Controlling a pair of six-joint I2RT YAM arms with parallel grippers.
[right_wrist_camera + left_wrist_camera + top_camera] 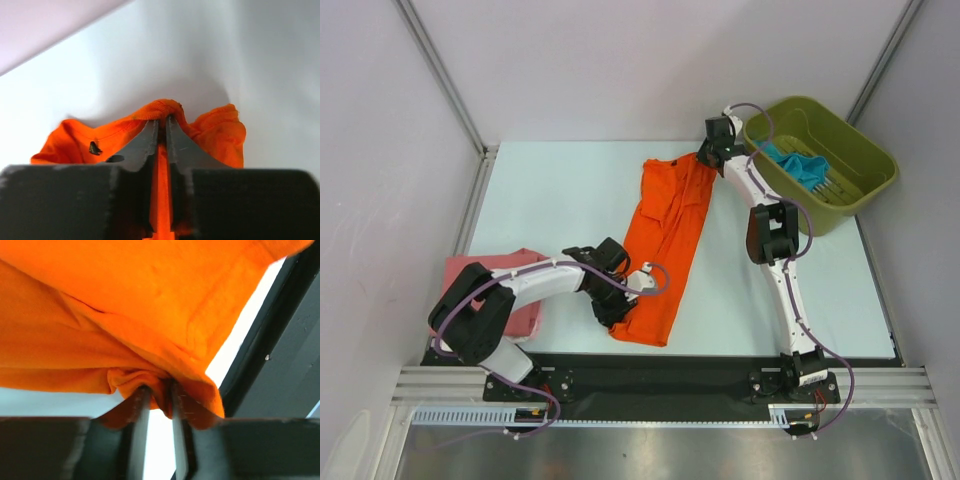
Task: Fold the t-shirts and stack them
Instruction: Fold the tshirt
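Note:
The orange t-shirt (pixel 665 235) lies as a long folded strip, running diagonally from the table's far middle towards the near edge. My left gripper (pixel 620 316) is at its near end. In the left wrist view the jaws of the left gripper (pixel 157 387) stand apart, a loose fold of orange t-shirt (pixel 150 300) draped over the tips. My right gripper (pixel 705 155) is at the far end, and the right gripper (pixel 162 119) is shut on a pinch of orange t-shirt (pixel 215 130). A pink t-shirt (pixel 528 318) lies folded near left, partly under my left arm. A teal t-shirt (pixel 800 165) lies in the bin.
An olive-green bin (pixel 880 160) stands at the far right corner, just right of my right gripper. A black strip (pixel 670 365) runs along the table's near edge by the arm bases. White walls and metal posts close in the table's left, far and right sides.

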